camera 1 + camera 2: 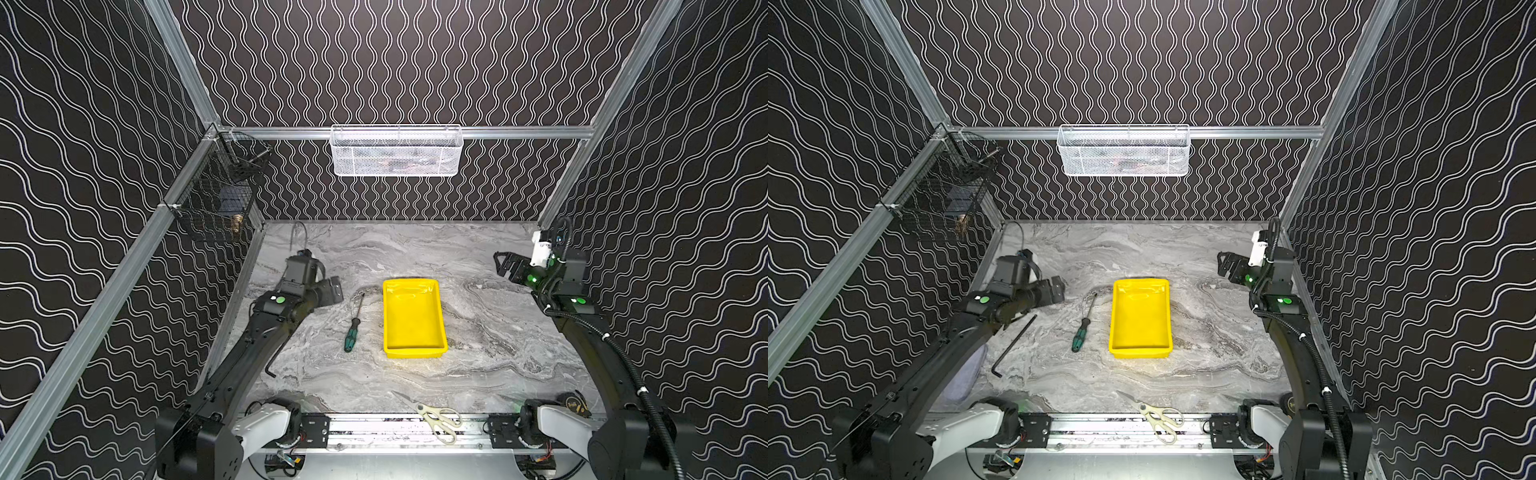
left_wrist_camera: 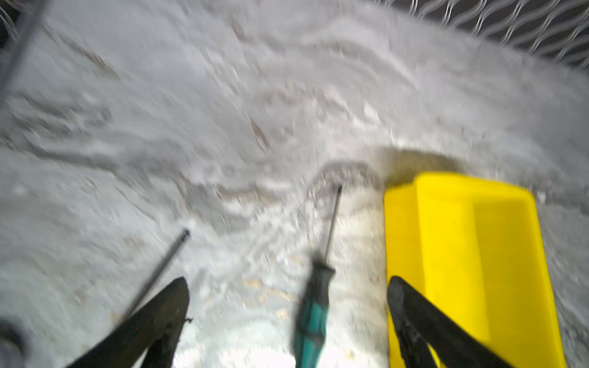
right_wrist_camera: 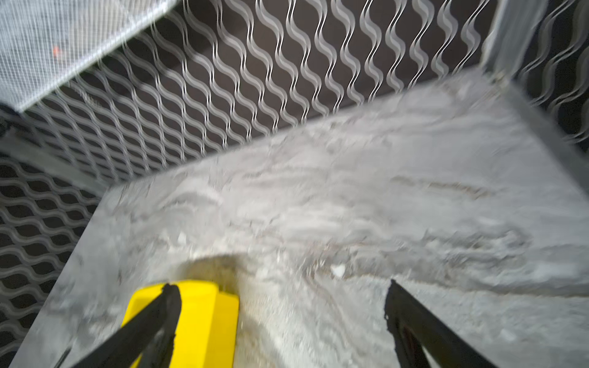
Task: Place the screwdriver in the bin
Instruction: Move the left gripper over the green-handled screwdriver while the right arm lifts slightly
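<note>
The screwdriver (image 1: 354, 326) (image 1: 1082, 328), green-and-black handled with a thin dark shaft, lies flat on the marble table just left of the bin, handle toward the front. The bin (image 1: 415, 353) (image 1: 1140, 353) is a shallow yellow tray with nothing in it. My left gripper (image 1: 330, 291) (image 1: 1057, 289) hovers behind and left of the screwdriver. In the left wrist view that gripper (image 2: 288, 280) is open, with the screwdriver (image 2: 315, 306) lying below between its fingers and the bin (image 2: 462, 255) beside it. My right gripper (image 1: 500, 262) (image 3: 281, 285) is open at the far right, holding nothing, with bare table below it.
A black hex key (image 1: 1015, 345) (image 2: 165, 264) lies left of the screwdriver by my left arm. Cream-handled scissors (image 1: 436, 415) rest at the front edge. A white mesh basket (image 1: 397, 151) hangs on the back wall, a black wire basket (image 1: 220, 195) on the left wall.
</note>
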Available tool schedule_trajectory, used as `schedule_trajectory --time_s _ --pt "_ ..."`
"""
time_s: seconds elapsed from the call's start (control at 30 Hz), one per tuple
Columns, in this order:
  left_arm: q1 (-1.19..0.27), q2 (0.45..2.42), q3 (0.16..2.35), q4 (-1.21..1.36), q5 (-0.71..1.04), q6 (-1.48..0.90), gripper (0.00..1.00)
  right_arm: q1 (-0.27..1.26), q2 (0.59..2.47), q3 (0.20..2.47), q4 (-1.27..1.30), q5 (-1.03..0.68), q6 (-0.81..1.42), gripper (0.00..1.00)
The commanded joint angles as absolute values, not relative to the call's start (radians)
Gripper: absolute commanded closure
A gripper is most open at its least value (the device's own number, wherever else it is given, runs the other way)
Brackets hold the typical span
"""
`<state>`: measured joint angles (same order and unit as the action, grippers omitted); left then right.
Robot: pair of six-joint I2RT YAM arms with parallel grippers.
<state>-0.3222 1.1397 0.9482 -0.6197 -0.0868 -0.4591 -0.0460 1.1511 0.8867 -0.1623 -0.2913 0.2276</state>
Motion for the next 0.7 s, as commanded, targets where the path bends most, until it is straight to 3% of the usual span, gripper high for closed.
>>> schedule_trajectory --time_s 0.0,0.37,0.67 --pt "-0.398 1.163 0.94 -0.762 -0.132 -0.521 0.01 -0.044 1.169 0.882 -0.24 -0.402 0.196 0.0" --pt "-0.522 1.242 0.828 -0.686 -0.086 -0.592 0.01 -0.026 1.239 0.872 -0.233 -0.528 0.172 0.0" --pt "-0.538 1.349 0.784 -0.596 -0.022 -0.572 0.02 -0.021 1.225 0.838 -0.178 -0.626 0.158 0.01"
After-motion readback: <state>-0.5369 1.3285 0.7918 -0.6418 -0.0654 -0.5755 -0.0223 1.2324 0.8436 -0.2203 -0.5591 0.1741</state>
